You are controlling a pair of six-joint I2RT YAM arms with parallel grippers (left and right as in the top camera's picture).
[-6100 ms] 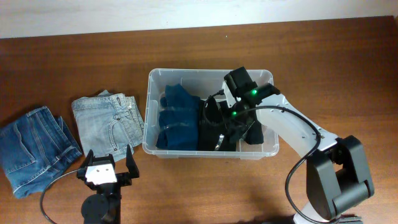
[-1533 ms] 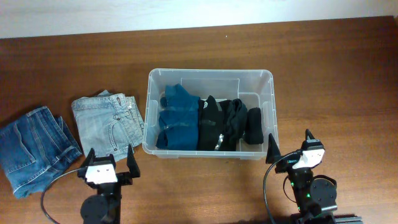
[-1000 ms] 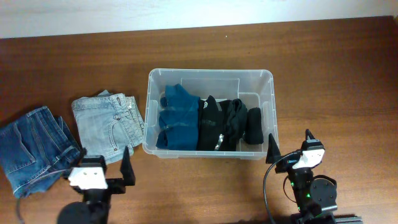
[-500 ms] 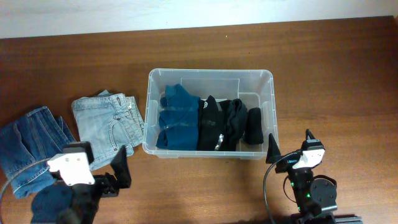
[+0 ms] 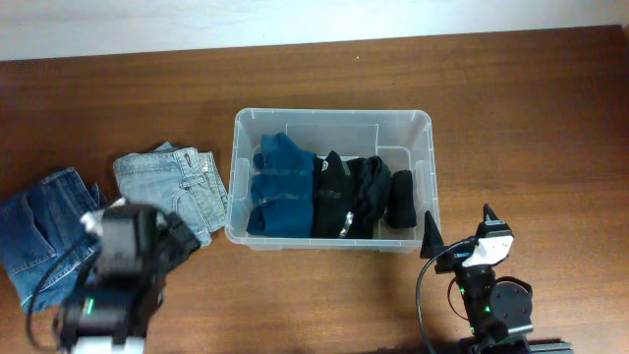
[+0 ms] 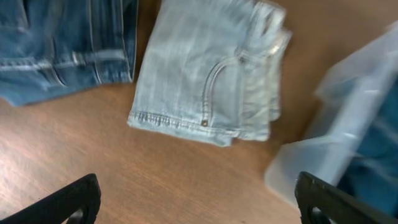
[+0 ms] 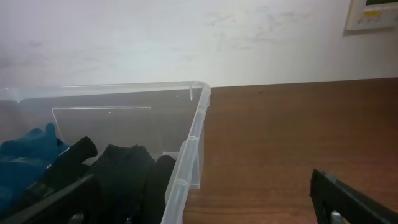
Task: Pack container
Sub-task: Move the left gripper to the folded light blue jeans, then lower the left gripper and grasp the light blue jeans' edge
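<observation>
The container [image 5: 332, 117], a clear plastic bin, stands mid-table. It holds a blue garment [image 5: 279, 187] on the left and black garments [image 5: 354, 197] on the right. Folded light blue jeans [image 5: 169, 185] lie left of it, dark blue jeans [image 5: 39, 231] further left. My left gripper [image 5: 175, 236] hovers open at the near edge of the light jeans [image 6: 211, 74]; in the left wrist view its jaws [image 6: 199, 200] stand wide over bare wood, nothing between them. My right gripper [image 5: 459, 222] is parked open at the container's near right corner, empty [image 7: 199, 205].
The container's near left corner [image 6: 348, 143] lies to the right of my left gripper. The dark jeans [image 6: 56, 43] lie far left. The container's right wall [image 7: 193, 134] rises before my right gripper, black clothes [image 7: 124, 171] behind it. A pale wall runs along the table's far edge.
My left arm has risen from its parked spot and tilted forward toward the light jeans, jaws staying open. The right arm has not moved since parking at the front right.
</observation>
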